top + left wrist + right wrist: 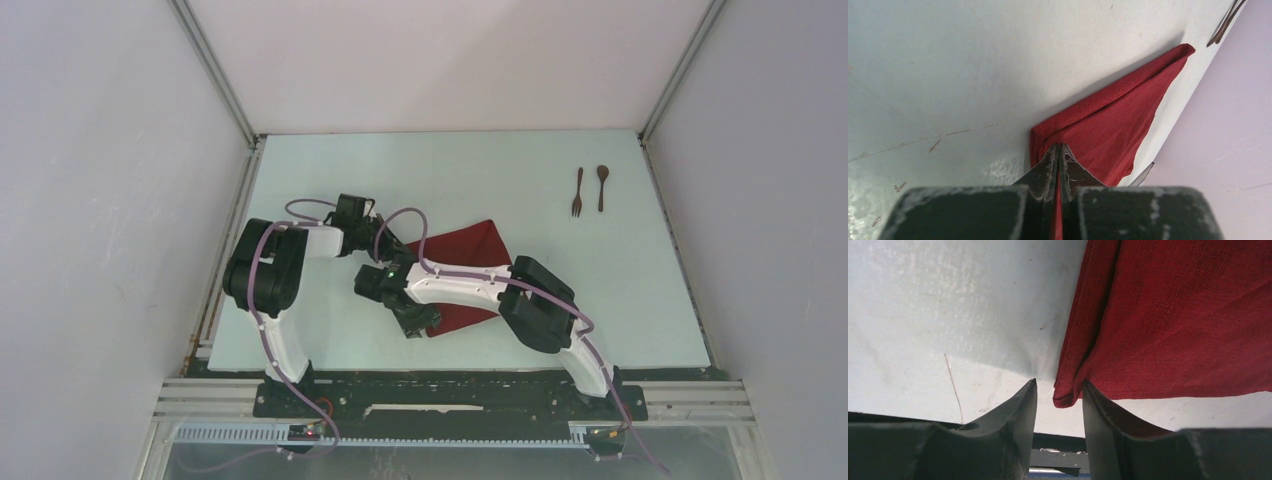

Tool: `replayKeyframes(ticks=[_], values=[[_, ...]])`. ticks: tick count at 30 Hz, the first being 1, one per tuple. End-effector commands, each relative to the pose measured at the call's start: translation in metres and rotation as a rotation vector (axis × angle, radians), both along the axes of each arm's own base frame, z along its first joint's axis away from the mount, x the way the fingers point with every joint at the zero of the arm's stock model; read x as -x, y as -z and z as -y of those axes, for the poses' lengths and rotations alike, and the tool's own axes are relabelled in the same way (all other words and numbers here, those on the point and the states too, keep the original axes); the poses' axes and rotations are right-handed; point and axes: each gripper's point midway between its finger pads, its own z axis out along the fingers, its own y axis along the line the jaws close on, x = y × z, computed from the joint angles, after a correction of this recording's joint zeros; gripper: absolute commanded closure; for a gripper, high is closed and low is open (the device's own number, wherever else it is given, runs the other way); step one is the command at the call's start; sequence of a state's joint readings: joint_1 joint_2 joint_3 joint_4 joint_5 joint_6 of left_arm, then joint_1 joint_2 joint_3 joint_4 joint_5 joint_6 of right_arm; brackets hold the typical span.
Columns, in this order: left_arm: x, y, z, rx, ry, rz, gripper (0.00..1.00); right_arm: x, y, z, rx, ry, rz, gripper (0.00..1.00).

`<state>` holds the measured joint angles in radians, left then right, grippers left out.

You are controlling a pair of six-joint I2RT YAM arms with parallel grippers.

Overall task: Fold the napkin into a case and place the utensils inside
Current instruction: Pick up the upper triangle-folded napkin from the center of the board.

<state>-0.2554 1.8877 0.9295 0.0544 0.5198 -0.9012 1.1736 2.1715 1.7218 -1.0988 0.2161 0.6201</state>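
The dark red napkin (pixel 470 250) lies folded on the table between my two arms. My left gripper (pixel 1059 146) is shut on the napkin's (pixel 1108 120) far left corner, and a strip of red cloth shows between its jaws. My right gripper (pixel 1058 382) stands open at the near corner of the napkin (pixel 1173 315). The rolled corner tip sits in the gap beside the right finger, with the left finger clear of it. The utensils, a small brown fork (pixel 577 192) and a spoon (pixel 602 187), lie side by side at the far right of the table.
The pale table (pixel 330 180) is closed in by white walls at the left, back and right. A black rail (pixel 450 395) with both arm bases runs along the near edge. The right arm's forearm (pixel 460 285) lies across the napkin's near part.
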Motion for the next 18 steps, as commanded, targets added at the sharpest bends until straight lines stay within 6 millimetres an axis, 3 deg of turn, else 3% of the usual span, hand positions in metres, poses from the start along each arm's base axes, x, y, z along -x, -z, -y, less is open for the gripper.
replayKeyframes(ticks=[1, 11, 18], values=[[-0.002, 0.013, -0.011, -0.035, -0.031, -0.03, 0.97, -0.011, 0.01, 0.003, -0.003, 0.001, 0.034, 0.55], [0.001, 0.019, -0.015, -0.045, -0.039, -0.041, 0.98, -0.009, 0.044, 0.032, 0.015, 0.025, 0.007, 0.55], [-0.002, 0.013, -0.015, -0.036, -0.039, -0.028, 0.98, -0.019, 0.054, 0.034, -0.003, 0.009, 0.024, 0.78]])
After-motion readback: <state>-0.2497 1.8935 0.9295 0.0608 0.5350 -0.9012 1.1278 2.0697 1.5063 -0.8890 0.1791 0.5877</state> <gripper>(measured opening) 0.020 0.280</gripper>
